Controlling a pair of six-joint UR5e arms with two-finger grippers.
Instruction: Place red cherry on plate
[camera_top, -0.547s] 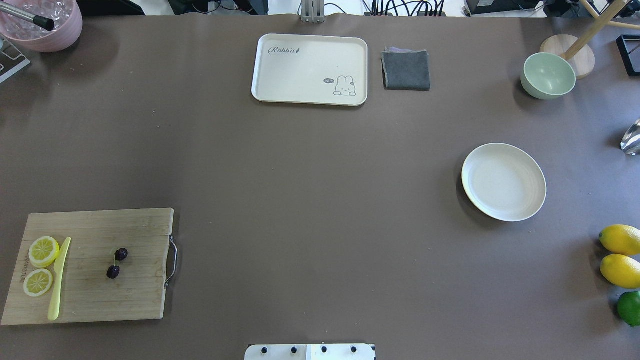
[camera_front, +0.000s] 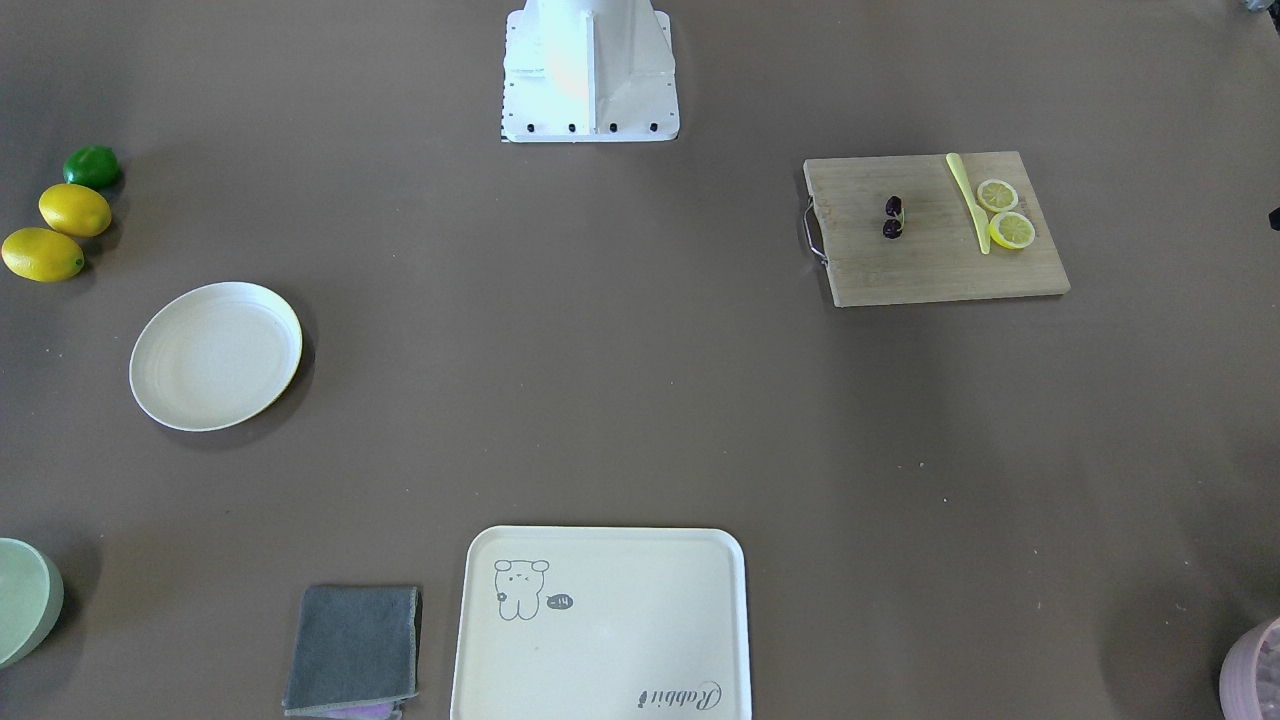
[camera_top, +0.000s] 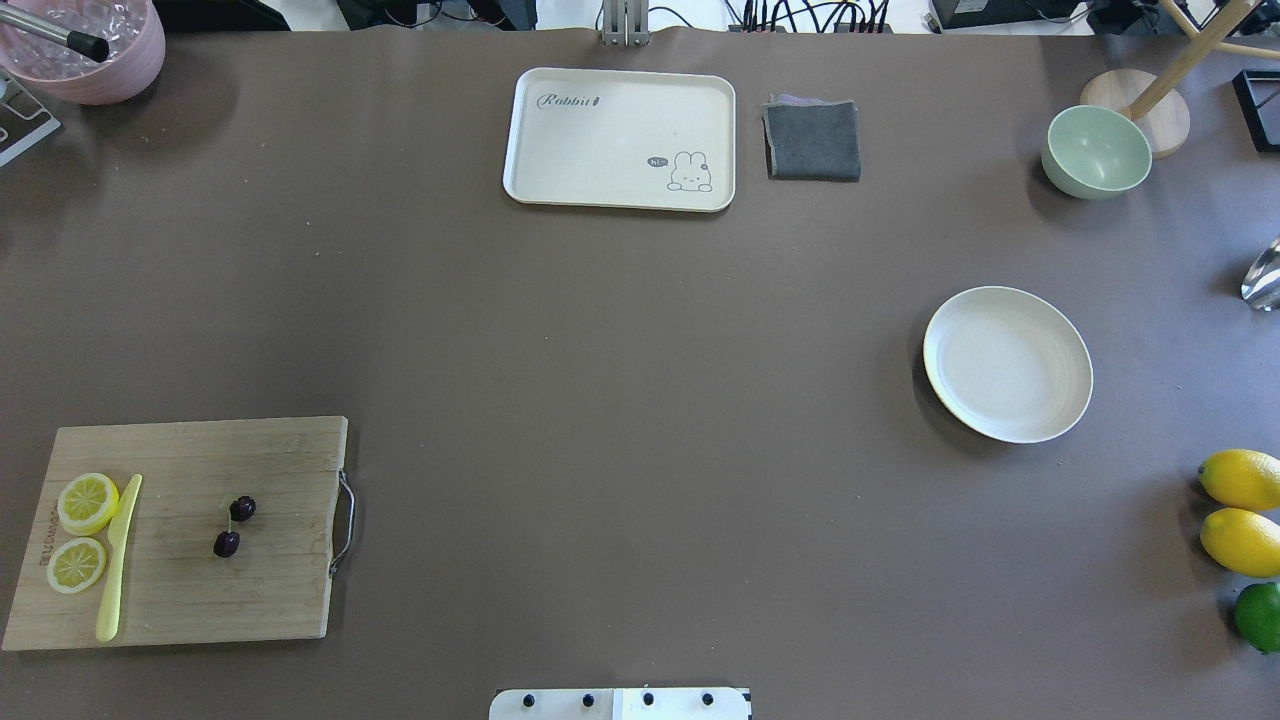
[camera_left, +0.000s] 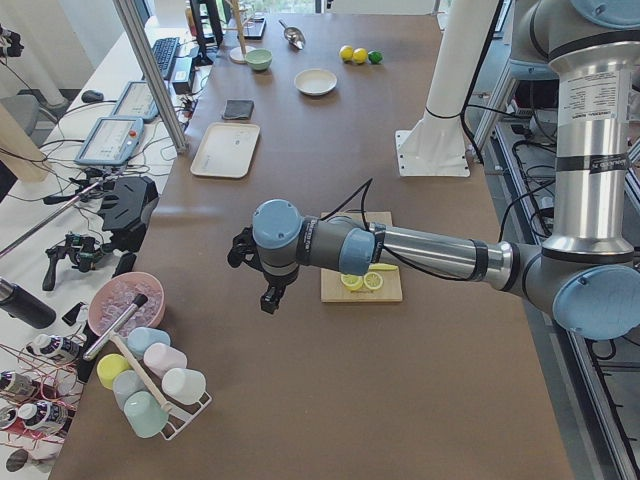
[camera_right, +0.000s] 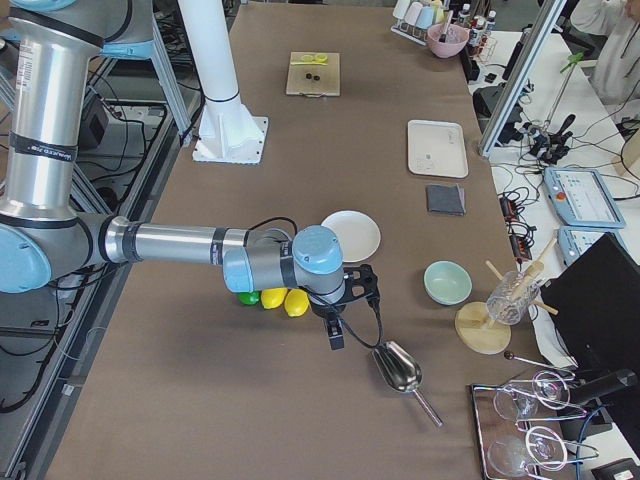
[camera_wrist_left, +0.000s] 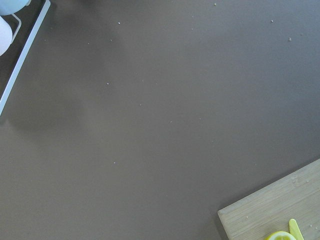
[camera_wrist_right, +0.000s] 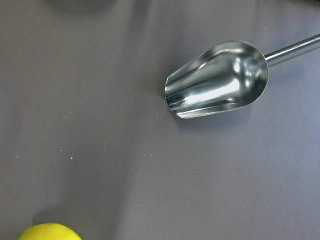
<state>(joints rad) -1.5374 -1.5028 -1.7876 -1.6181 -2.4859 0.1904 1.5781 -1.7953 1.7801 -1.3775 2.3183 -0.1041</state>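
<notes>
The red cherry (camera_top: 234, 525) is a pair of tiny dark maroon fruits on a thin pale stem, lying mid-way across a wooden cutting board (camera_top: 250, 590) at the near left of the table; it also shows in the front view (camera_front: 893, 217). The plate (camera_top: 1007, 364), round, cream-white and bare, sits far off on the right side (camera_front: 215, 355). My left gripper (camera_left: 268, 300) hangs above the bare table just beyond the board's outer end, seen only in the left side view; open or shut I cannot tell. My right gripper (camera_right: 335, 338) hovers past the lemons near a steel scoop, likewise unreadable.
Two lemon slices (camera_top: 88, 502) and a yellow knife (camera_top: 118, 560) share the board. A cream tray (camera_top: 620, 140), grey cloth (camera_top: 812, 140) and green bowl (camera_top: 1096, 150) line the far side. Lemons (camera_top: 1243, 478), a lime (camera_top: 1258, 615) and a scoop (camera_wrist_right: 220, 80) lie at the right end.
</notes>
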